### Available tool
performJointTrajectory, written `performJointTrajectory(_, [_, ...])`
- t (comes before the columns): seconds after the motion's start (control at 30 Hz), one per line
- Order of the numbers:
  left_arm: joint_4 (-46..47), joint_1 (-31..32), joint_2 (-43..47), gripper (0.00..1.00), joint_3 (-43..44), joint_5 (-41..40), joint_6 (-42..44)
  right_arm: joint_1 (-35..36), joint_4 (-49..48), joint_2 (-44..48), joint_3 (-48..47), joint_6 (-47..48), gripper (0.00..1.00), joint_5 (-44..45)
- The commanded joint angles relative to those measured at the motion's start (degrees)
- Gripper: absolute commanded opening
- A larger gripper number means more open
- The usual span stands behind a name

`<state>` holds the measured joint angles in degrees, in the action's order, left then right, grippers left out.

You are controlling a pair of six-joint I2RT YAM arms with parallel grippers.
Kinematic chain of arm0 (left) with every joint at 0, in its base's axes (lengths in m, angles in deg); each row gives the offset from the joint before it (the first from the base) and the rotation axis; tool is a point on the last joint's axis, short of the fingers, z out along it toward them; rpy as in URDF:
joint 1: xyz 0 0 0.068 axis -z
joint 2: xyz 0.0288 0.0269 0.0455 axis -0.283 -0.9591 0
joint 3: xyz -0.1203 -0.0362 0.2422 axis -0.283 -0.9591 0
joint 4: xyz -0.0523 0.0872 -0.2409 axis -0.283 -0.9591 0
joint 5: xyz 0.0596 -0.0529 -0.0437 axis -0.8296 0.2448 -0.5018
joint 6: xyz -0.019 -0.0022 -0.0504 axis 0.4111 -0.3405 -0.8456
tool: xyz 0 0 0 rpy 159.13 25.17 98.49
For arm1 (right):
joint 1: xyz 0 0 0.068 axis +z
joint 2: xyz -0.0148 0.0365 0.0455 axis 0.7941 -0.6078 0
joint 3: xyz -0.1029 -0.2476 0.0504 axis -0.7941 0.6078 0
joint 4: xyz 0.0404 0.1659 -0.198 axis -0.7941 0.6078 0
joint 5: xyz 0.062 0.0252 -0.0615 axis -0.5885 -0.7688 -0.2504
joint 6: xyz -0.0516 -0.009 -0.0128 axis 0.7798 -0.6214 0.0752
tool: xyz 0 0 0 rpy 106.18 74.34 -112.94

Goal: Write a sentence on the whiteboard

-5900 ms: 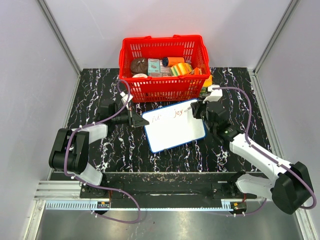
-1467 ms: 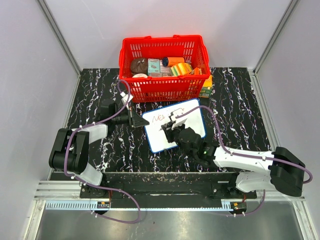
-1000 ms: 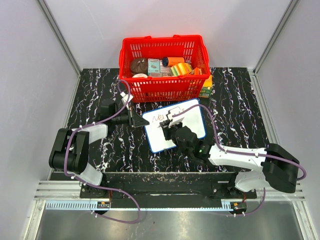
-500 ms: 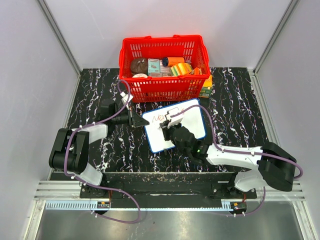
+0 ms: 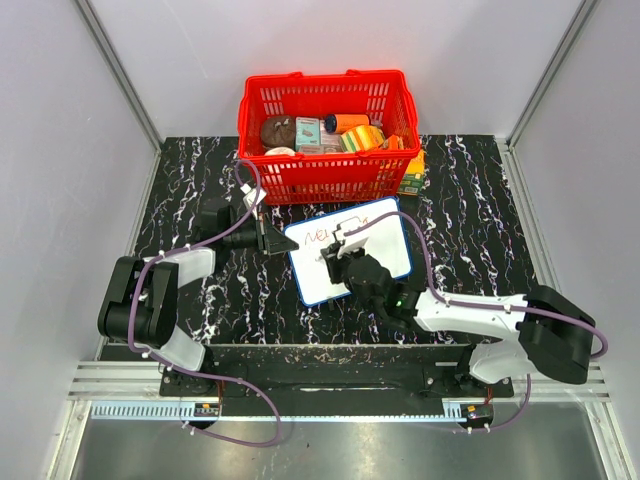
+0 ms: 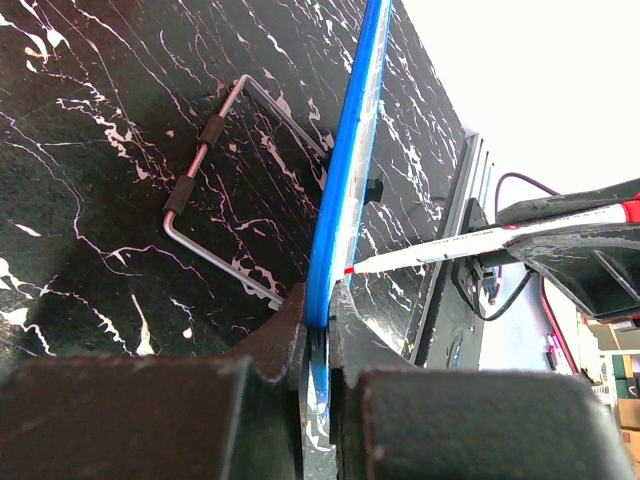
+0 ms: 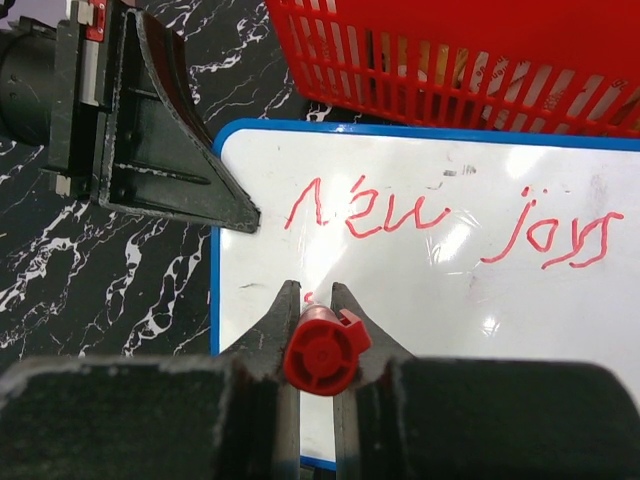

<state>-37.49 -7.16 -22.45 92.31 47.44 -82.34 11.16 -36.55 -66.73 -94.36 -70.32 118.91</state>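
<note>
Red sentence (image 7: 420, 215) "New joys" on the whiteboard (image 7: 450, 320)

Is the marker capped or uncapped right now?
Uncapped: the left wrist view shows the marker with its bare red tip against the whiteboard.

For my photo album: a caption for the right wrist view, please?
Jaws grip a red marker at the whiteboard, just below the red words.
</note>
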Motion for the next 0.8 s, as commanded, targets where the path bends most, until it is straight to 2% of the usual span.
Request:
performJointTrajectory(0.0, [0.7,0.5,0.4,0.00,-0.8,-6.7,6.2,0.2,2.4,2.0,1.1,-1.2,0.00,0.0])
performJointTrajectory(0.3, [0.6,0.5,0.4,0.00,-0.8,-6.7,6.3,0.3,4.2,3.6,1.8,-2.5,0.00,-1.3])
performJointTrajectory(0.53, [0.7,0.5,0.4,0.00,-0.8,-6.7,6.2,0.3,3.3,8.5,1.1,-2.5,0.00,-2.3])
performJointTrajectory(0.77, [0.7,0.5,0.4,0.00,-0.8,-6.7,6.1,-1.8,3.2,6.0,-2.5,-1.8,0.00,-2.9])
